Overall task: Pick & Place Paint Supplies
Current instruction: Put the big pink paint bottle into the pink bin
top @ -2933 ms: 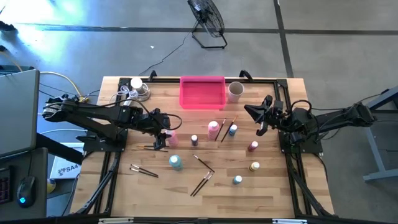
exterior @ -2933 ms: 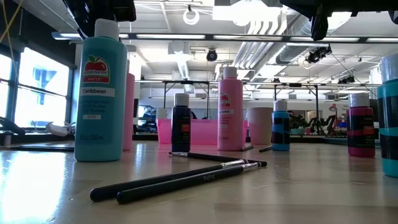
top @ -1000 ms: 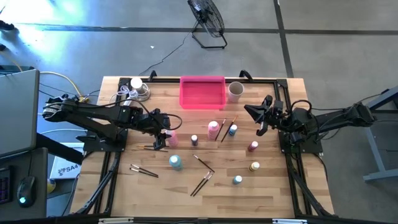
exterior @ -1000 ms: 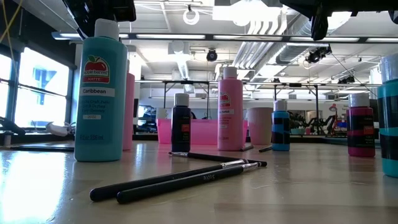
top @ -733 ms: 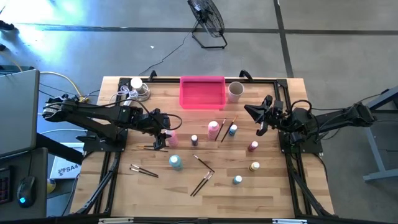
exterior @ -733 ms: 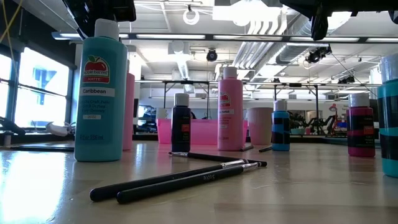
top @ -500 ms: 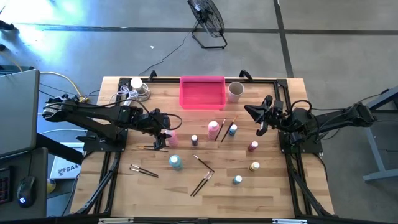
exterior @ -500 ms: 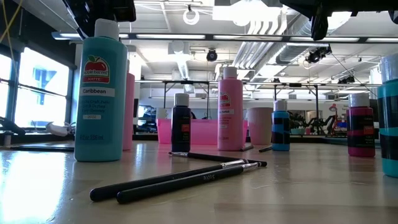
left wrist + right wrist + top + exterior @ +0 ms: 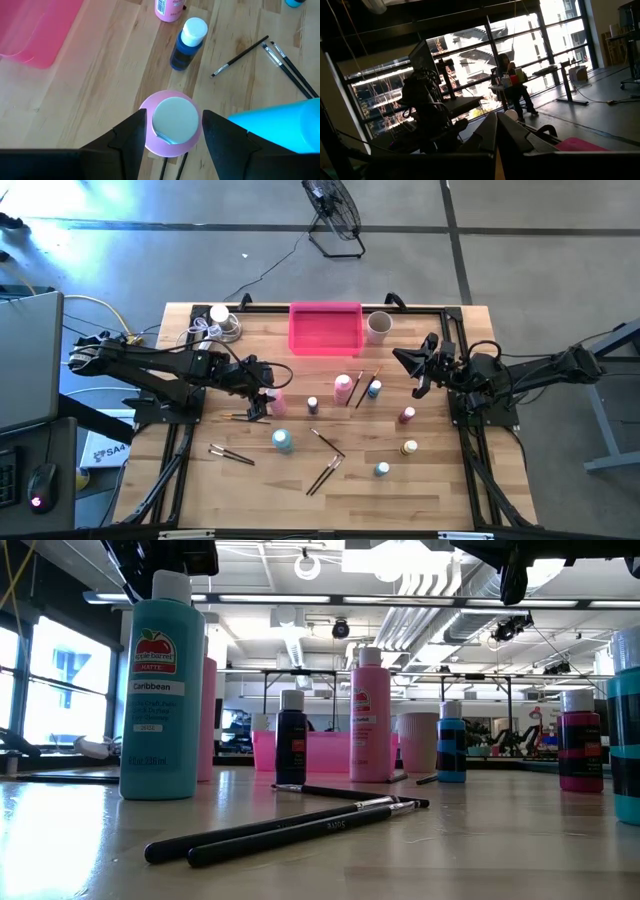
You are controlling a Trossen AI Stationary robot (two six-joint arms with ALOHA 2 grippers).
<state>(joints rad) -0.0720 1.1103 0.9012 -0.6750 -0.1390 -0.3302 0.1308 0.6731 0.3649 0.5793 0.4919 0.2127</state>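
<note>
At the near edge of the wooden counter (image 9: 420,495), paired black paintbrushes (image 9: 322,477) are laid flat, with a teal bottle (image 9: 283,441) standing beside them. Farther in, a pink bottle (image 9: 172,122) is straddled by the left claw (image 9: 173,131), the fingers seen on either side of its white cap without touching it, released. A small blue bottle (image 9: 188,43) is shown just beyond. The right claw (image 9: 418,366) is held clenched above the right side. At the far edge a pink tray (image 9: 325,328) and a beige cup (image 9: 378,326) are set. Ceiling lights and ducts are revealed only in the low view; a floor fan (image 9: 334,215) only from above.
</note>
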